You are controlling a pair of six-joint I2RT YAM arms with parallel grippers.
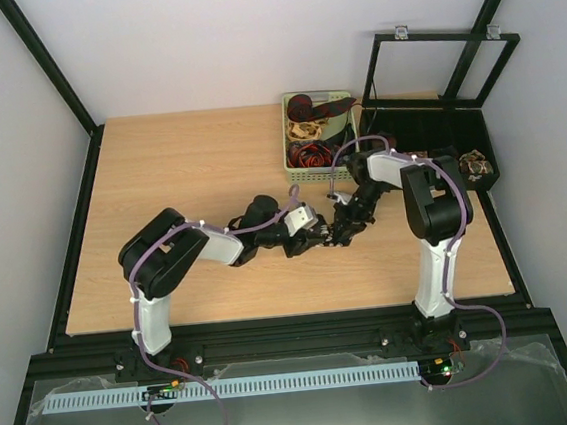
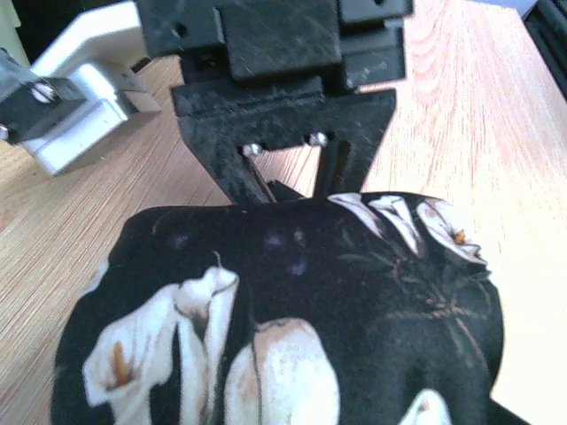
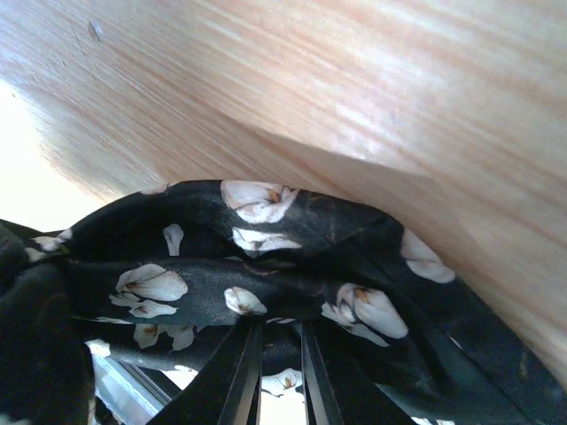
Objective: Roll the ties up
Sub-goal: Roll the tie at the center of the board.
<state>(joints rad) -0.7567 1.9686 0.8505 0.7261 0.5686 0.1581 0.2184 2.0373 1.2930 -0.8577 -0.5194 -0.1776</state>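
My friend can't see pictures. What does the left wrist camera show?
A bunched black tie with white lily flowers fills the lower half, against a wooden table. Just above it, the right gripper points down, reaching the tie's top edge.

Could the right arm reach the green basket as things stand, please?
Probably yes: the green basket sits close with nothing between, though the right gripper seems shut on the black floral tie.
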